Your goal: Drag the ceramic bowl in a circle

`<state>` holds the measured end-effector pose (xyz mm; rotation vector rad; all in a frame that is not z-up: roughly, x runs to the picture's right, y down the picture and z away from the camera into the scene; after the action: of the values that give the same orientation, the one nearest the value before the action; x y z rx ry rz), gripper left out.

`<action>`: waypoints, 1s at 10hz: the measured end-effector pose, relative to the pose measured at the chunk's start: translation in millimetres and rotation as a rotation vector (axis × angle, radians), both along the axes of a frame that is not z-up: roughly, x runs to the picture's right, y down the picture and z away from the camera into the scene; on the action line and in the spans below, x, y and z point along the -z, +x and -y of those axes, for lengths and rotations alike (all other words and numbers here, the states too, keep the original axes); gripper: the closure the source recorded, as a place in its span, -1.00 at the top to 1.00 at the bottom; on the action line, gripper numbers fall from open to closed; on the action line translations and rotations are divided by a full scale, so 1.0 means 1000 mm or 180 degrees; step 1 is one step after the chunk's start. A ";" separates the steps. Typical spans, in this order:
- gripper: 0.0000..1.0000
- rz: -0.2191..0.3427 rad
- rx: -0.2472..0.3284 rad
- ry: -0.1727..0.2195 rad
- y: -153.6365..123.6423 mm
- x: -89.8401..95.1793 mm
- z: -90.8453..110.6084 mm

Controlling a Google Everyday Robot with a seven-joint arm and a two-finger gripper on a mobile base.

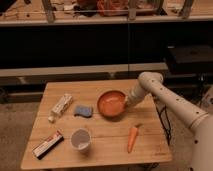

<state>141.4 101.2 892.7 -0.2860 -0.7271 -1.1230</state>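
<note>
The ceramic bowl (111,103) is orange-red, round and shallow, and sits a little right of the middle of the wooden table (105,145). My gripper (127,100) is at the bowl's right rim, at the end of the white arm (165,97) that reaches in from the right. The gripper touches or nearly touches the rim.
A translucent cup (80,139) stands at the front. A carrot (132,138) lies front right. A blue sponge (83,111) lies left of the bowl, a white bottle (60,107) further left, and a flat packet (48,144) at front left. Dark shelving stands behind the table.
</note>
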 end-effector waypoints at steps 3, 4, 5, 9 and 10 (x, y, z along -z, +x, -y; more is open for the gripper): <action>-1.00 -0.0002 -0.0033 0.0072 0.000 0.014 -0.017; -1.00 -0.0018 -0.0032 0.0098 0.004 0.020 -0.023; -1.00 -0.0043 -0.0027 0.0110 0.007 0.023 -0.026; -1.00 -0.0290 -0.0047 0.0119 0.046 0.026 -0.038; -1.00 -0.0391 -0.0103 0.0116 0.067 0.024 -0.038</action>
<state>208.9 139.4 868.4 -0.3084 -0.6000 -1.0771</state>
